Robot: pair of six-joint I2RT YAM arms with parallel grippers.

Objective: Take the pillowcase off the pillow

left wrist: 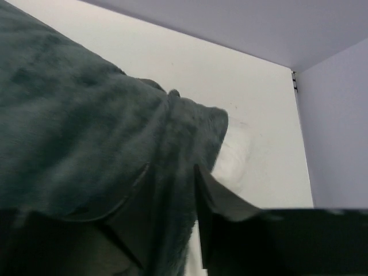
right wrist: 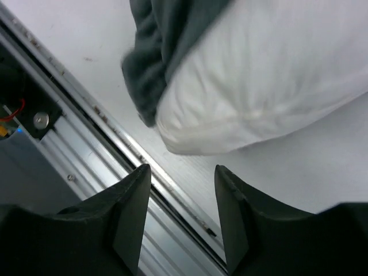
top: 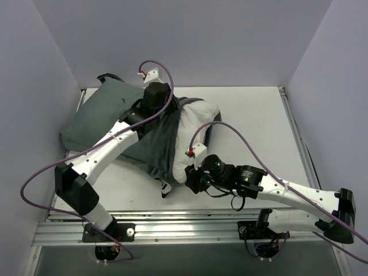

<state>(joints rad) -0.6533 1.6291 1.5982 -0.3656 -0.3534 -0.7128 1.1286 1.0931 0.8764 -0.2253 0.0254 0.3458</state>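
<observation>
1. Pillowcase (top: 112, 123): we count one, showing its plain grey-green velvety side. It lies on the left half of the table (top: 253, 121) and covers most of the pillow (top: 195, 129).
2. We count one pillow. Its white right end is bare and pokes out of the cover's bunched mouth toward the middle of the table. One corner of it lies near the table's near edge.
3. We judge the cover soft, limp and light. It should fold and bunch wherever it is pinched, and the plush pile may slide between smooth pads, so a deep bite on a gathered fold looks safer than a nip at a single layer.
4. We judge the pillow plump, squashy and light, so it is likely to drag along with the cover unless it is pinned.
5. The best holds, as we see it, are the gathered hem beside the white for pulling and the bare white corner for anchoring.
6. We count two grippers. The left gripper (left wrist: 171, 172) has its fingers part-way apart, straddling a ridge of the cover. The cloth looks loose between them, not clamped.
7. The right gripper (right wrist: 183, 172) is part-way open and holds nothing. It hovers just beside the pillow's bare corner.
</observation>
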